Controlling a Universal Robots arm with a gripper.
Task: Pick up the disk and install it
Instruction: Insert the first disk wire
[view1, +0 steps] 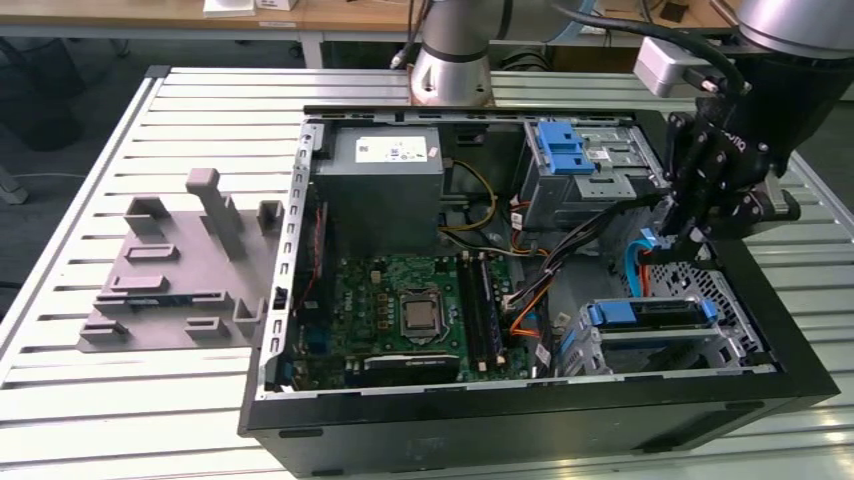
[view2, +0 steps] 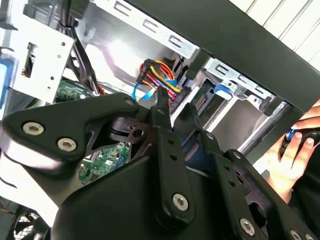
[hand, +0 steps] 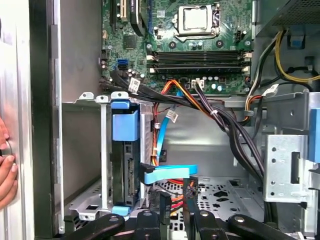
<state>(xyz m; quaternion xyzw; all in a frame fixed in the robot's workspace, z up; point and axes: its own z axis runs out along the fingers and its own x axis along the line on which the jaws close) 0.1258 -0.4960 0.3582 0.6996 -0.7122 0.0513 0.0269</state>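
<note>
Silver-grey arm (view1: 451, 50) with a black pincer (view1: 694, 225); steel screws (view2: 180, 202) stud seemingly matte black links.

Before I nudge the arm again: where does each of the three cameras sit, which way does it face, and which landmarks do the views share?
Exterior view: off the arm, above the table, looking down into the open computer case; arm and gripper at the exterior view's right.
First wrist view: on the wrist, facing into the case at the motherboard and the disk seated in its cage; gripper links along the edge, a person's hand outside.
Second wrist view: close behind the gripper linkage, facing the cables.
Shared: motherboard, blue-railed disk.
</note>
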